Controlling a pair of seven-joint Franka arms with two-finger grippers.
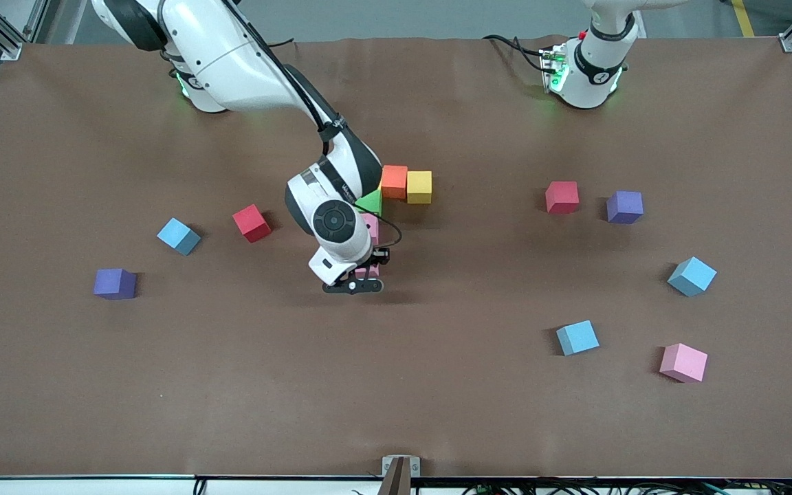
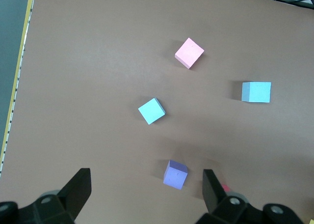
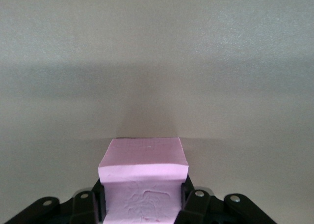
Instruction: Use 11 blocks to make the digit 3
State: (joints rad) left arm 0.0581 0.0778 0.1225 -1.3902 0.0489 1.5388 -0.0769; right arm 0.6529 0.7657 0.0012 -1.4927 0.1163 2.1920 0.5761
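Blocks partly arranged on the worktop (image 1: 437, 385).
Right claw (image 1: 361, 276) clamps a pink block (image 3: 143, 177); left claw (image 2: 147, 194) waits, fingers apart.

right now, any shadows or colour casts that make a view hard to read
Front view: evenly lit, soft shadows beside each cube, like the red foam cube. Right wrist view: brown table washed out grey, a shadow band above the pink foam cube gripped by the right gripper. Left wrist view: clear.

Matte foam pink block (image 3: 143, 175) with a dimpled face — on a matte brown table cover (image 1: 396, 385).
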